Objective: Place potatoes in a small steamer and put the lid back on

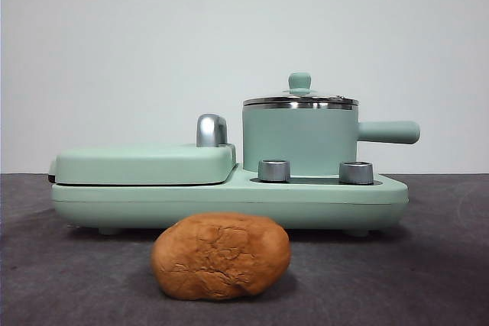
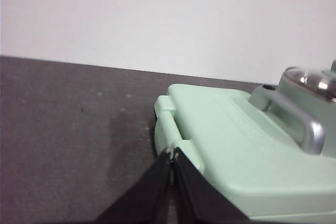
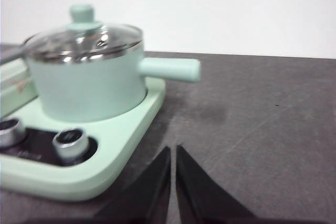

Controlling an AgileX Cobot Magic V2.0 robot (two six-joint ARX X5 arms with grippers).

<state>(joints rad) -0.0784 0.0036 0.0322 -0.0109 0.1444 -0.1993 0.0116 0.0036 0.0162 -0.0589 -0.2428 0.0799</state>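
Observation:
The brown, cracked potato lies on the dark table in front of the green cooker base. The small mint-green steamer stands on the base's right half, its side handle pointing right. The glass lid with its green knob sits on the steamer; both also show in the right wrist view, steamer and lid. My left gripper is shut and empty, near the grill's outer corner. My right gripper is shut and empty, above the table beside the base. Neither gripper shows in the front view.
The flat green grill plate with a steel handle fills the base's left half; it also shows in the left wrist view. Two steel knobs stand on the base in front of the steamer. A white wall stands behind.

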